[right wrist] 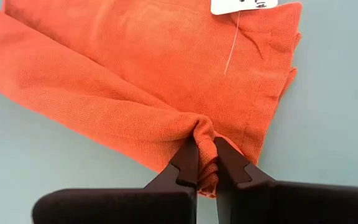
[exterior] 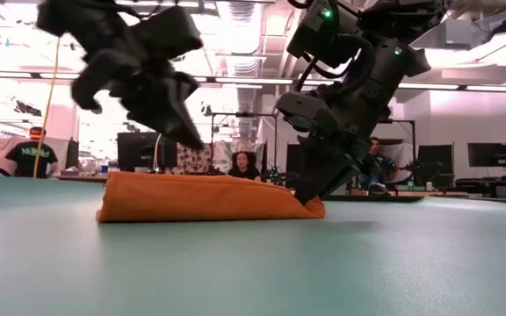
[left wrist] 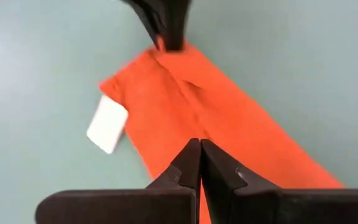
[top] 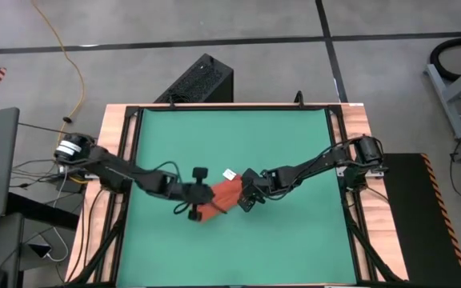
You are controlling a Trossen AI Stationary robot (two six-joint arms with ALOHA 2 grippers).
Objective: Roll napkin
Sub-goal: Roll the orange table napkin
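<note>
Napkin (top: pixel 221 198) lying folded into a narrow strip mid-mat; right gripper (right wrist: pixel 205 163) pinching a bunched edge fold, likely to start the roll; left gripper (left wrist: pixel 200 163) hovering over the strip with fingers together, holding nothing, seemingly ready to steady.

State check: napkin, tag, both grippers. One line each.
napkin: folded into a narrow strip, flat on the green mat, not yet rolled
white tag: sticking out at the napkin's edge, lying on the mat
right gripper: shut on a pinched fold at the napkin's edge
left gripper: shut, above the napkin, holding nothing
</note>
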